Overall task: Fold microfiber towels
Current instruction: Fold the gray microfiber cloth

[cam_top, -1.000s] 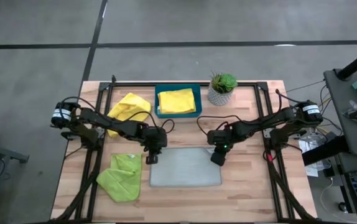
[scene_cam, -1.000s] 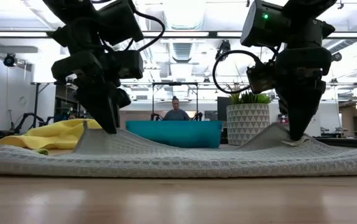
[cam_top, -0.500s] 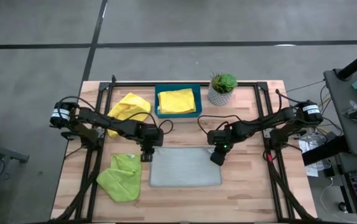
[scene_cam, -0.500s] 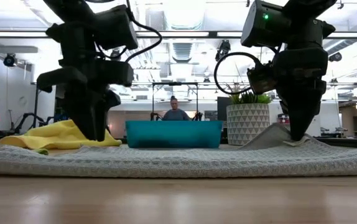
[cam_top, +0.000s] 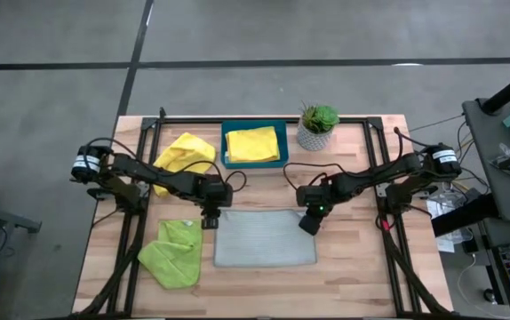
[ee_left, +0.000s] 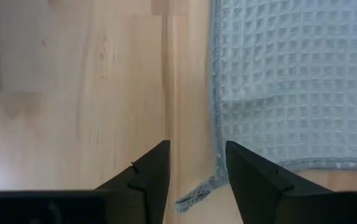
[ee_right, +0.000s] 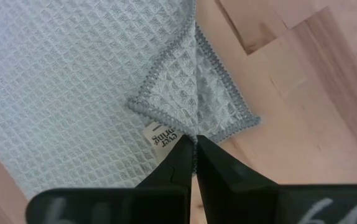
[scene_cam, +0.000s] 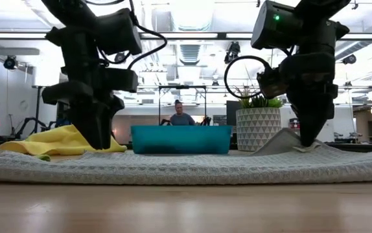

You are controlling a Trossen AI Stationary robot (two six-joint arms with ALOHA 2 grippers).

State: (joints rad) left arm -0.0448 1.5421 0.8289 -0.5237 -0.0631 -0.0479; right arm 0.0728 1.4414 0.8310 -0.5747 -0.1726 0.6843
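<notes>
Jaws: left gripper released over bare wood; right gripper clenched, pinching grey towel corner.
Surface: wooden table.
Room: seated person behind teal tray.

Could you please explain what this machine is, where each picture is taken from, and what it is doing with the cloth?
This is a robot with two dark jointed arms at a wooden table, each ending in a two-finger gripper. One picture looks straight down, one looks level across the tabletop, and two come from cameras on the wrists.

In the middle lies a grey waffle-weave microfiber towel. The right gripper is shut on that towel's corner, lifting it slightly. The left gripper is open over the opposite corner, holding nothing.

Around them lie a lime green towel, a crumpled yellow towel, and another yellow towel, folded, inside a teal rectangular tray. A small potted plant stands beside the tray. A person shows far behind the table.
</notes>
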